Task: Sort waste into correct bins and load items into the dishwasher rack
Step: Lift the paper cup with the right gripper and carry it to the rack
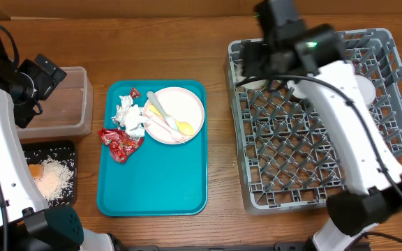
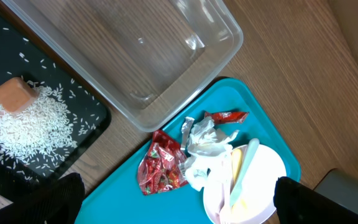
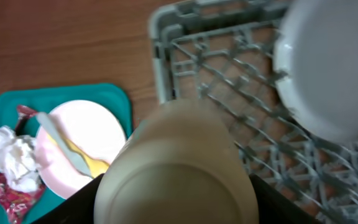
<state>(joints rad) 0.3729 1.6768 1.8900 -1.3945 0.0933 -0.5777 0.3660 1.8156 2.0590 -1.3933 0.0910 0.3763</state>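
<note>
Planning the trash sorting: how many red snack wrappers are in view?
2. A small wrapper lies near the teal tray's far left corner, beyond the napkin; a larger crumpled wrapper lies at the tray's left edge, nearer than the napkin. Another might hide beneath the napkin.

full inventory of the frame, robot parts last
dishwasher rack: 1, grey, right
bowl: 1, white, in rack
cup: 1, off-white, over rack edge
teal tray: 1, teal, centre
plate: 1, pink, on teal tray
yellow spoon: 1, yellow, on plate
pale utensils: 2?, pale, on plate
napkin: 1, white, beside plate
wrappers: 2, red, by napkin
clear tub: 1, clear, far left
black tray: 1, black, near left
rice: pile, white, black tray
food cube: 1, orange, beside rice
left gripper: 1, black, open
right gripper: 1, black, shut on cup
</note>
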